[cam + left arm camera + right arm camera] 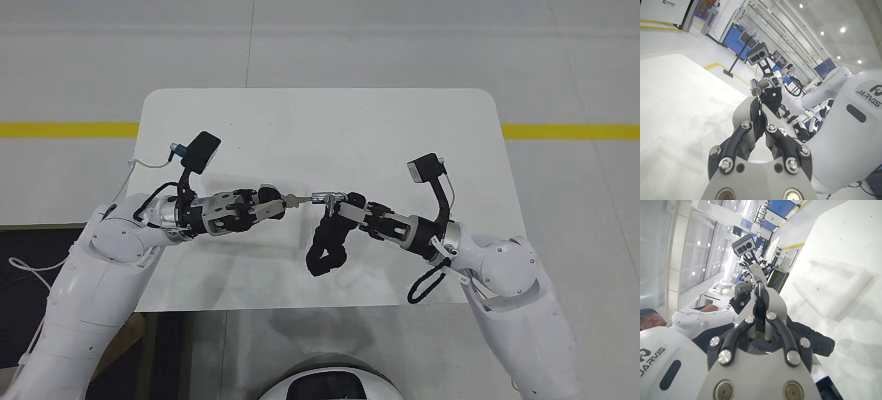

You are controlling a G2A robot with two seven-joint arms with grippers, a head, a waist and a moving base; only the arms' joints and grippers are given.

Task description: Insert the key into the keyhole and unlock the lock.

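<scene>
Left gripper [758, 106] clamped on key [293, 201]: small, stiff, light; grip at head. Right gripper [758, 296] closed on lock [761, 85]: metal, smooth, likely heavier; black strap [325, 250] dangles. Both above table [420, 130] centre. Key tip at keyhole [755, 92], apparently not yet inserted.

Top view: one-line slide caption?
Over the white table, the left gripper holds the key at the lock gripped by the right gripper.

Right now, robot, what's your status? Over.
Left gripper shut on key. Right gripper shut on lock. Key tip at keyhole, depth unclear. Black strap hangs beside lock, keyhole uncovered.
</scene>
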